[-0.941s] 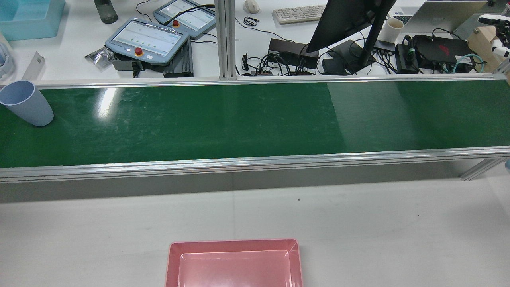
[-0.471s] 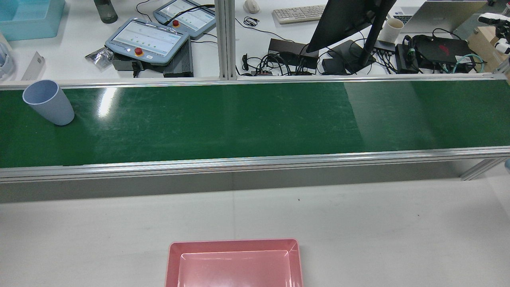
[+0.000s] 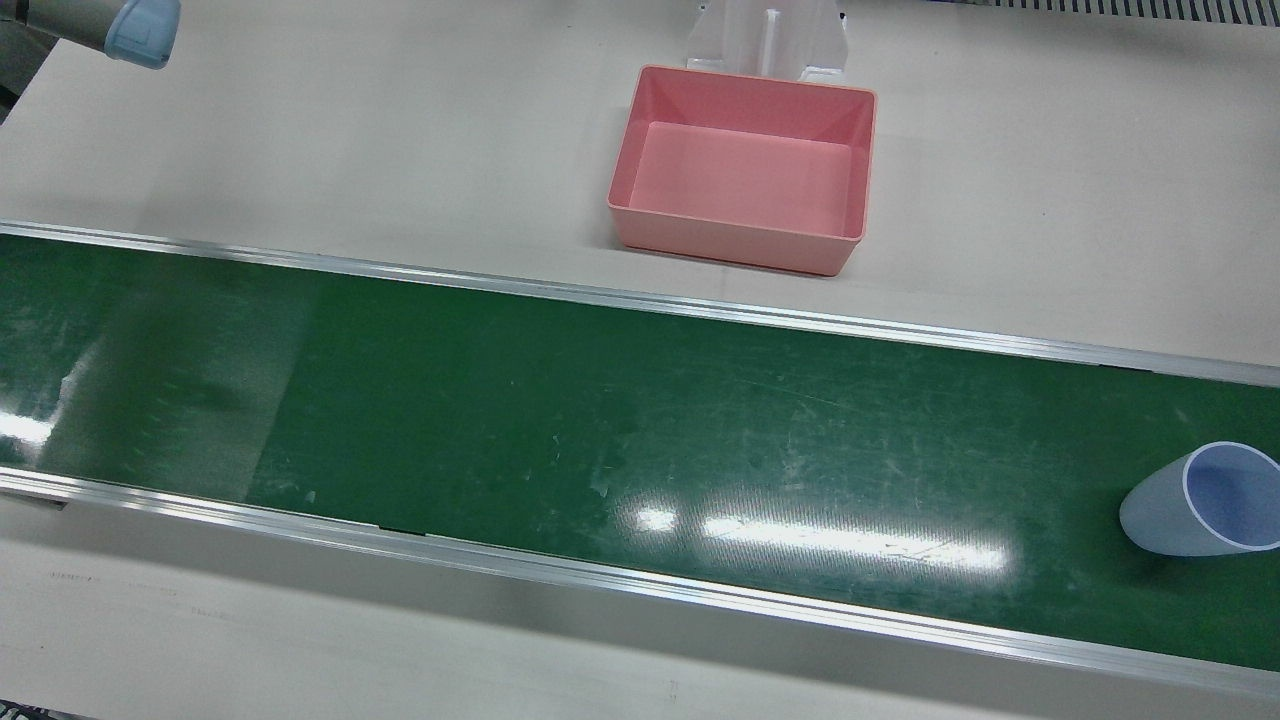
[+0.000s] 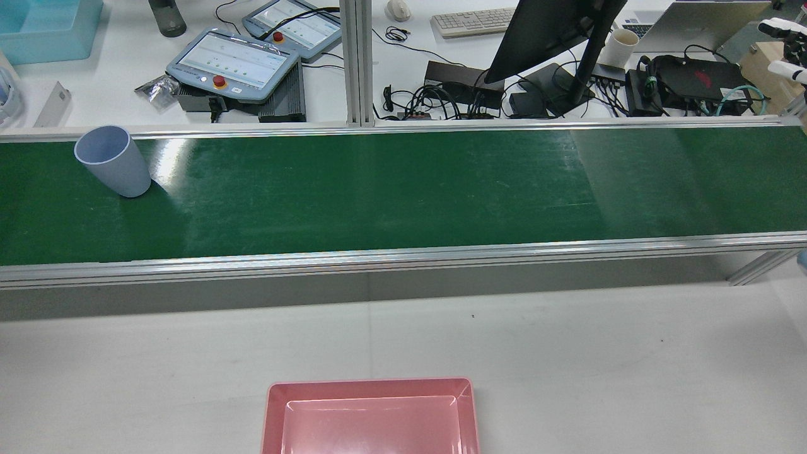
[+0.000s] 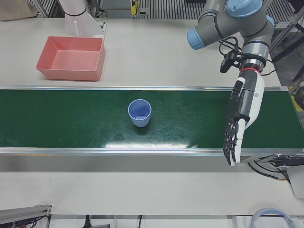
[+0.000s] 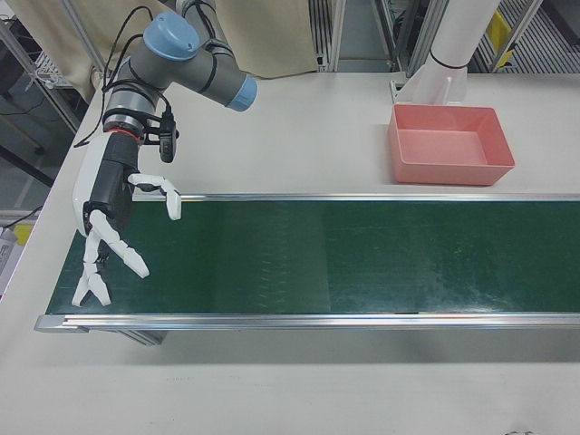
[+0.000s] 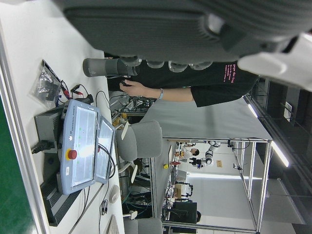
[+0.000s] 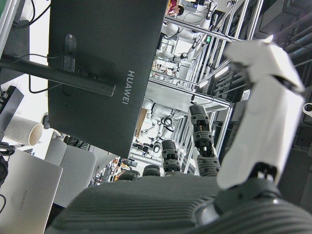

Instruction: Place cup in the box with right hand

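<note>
The right hand [image 6: 113,227] hangs over the far end of the green belt [image 6: 344,254] with its white fingers [image 6: 136,261] spread wide and holding nothing; its thumb sticks out sideways near the belt's silver rail. The left hand [image 5: 240,118] hangs above the opposite end of the belt, its dark fingers [image 5: 232,145] pointing nearly level across the belt, held straight and close together with nothing between them, though from this angle it is hard to say just how far apart they are. The cup [image 5: 139,113] stands upright on the belt, well apart from both hands; it is a smooth, pale blue, tapered plastic tumbler with a round rim, and it looks empty. The box [image 3: 742,166] sits on the pale table [image 3: 400,130] beside the belt, not touching it; it is a pink, rectangular plastic bin with sloping walls and a flat bare bottom, with nothing in it. The belt's surface is glossy, finely scratched, and shows bright reflections of the lamps.
</note>
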Available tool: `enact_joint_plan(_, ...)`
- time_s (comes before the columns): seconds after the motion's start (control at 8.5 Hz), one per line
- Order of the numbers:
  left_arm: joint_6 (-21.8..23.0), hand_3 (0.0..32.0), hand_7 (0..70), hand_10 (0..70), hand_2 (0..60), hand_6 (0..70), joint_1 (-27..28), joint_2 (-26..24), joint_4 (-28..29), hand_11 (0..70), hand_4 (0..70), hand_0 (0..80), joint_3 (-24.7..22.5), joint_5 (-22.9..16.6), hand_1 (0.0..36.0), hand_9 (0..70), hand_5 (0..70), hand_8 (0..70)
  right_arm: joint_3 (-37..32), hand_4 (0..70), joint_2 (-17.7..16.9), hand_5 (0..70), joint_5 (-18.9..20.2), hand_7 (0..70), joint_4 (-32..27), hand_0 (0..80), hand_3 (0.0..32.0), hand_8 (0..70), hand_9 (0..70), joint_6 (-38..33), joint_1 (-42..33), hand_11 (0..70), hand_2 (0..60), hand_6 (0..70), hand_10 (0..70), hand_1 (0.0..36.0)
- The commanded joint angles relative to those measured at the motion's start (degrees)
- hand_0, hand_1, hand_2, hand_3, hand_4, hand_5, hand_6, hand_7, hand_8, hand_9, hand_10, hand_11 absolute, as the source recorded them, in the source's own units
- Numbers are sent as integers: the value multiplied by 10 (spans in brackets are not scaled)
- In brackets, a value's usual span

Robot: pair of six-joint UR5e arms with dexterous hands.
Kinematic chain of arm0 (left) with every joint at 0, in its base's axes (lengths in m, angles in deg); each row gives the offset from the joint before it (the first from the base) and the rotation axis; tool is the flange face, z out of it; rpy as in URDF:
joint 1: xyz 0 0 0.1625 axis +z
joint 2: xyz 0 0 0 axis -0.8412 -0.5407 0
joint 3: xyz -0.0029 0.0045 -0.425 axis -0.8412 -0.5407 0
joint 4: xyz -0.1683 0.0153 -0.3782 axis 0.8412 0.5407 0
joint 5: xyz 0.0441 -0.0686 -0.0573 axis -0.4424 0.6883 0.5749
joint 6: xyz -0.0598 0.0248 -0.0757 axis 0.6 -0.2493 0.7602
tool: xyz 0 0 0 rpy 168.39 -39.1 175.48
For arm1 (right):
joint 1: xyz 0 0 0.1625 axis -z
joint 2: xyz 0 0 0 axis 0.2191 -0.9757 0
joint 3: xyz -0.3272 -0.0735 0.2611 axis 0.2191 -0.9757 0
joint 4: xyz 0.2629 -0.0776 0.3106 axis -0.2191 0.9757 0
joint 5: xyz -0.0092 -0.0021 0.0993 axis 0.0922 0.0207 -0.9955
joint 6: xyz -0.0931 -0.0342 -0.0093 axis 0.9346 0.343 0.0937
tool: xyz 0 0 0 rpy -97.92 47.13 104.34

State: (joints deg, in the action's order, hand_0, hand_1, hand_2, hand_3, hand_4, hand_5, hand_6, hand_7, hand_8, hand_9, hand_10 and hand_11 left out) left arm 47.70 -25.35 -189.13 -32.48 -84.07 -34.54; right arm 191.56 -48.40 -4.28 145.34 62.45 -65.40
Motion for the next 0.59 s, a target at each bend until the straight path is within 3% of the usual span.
enact_joint_plan(0.0, 0, 0, 0, 0, 0, 0, 0, 0, 0, 0, 0, 0, 0, 0, 0, 0, 0, 0, -5, 93, 6, 29, 0, 193, -1, 468, 0, 0, 34, 1, 1, 0, 65, 44, 0, 107)
enact_joint_plan(0.12, 0, 0, 0, 0, 0, 0, 0, 0, 0, 0, 0, 0, 0, 0, 0, 0, 0, 0, -5, 99, 6, 27, 0, 200, -1, 466, 0, 0, 36, 1, 1, 0, 62, 45, 0, 100)
enact_joint_plan(0.24, 0, 0, 0, 0, 0, 0, 0, 0, 0, 0, 0, 0, 0, 0, 0, 0, 0, 0, -8, 130, 7, 22, 0, 212, -1, 467, 0, 0, 40, 1, 1, 0, 0, 46, 0, 67)
enact_joint_plan(0.35, 0, 0, 0, 0, 0, 0, 0, -1, 0, 0, 0, 0, 0, 0, 0, 0, 0, 0, -10, 130, 6, 10, 0, 219, -2, 414, 0, 0, 41, 1, 1, 0, 30, 44, 0, 36)
enact_joint_plan(0.47, 0, 0, 0, 0, 0, 0, 0, 0, 0, 0, 0, 0, 0, 0, 0, 0, 0, 0, -10, 115, 6, 0, 0, 218, -2, 231, 0, 0, 40, 1, 2, 0, 96, 41, 0, 20)
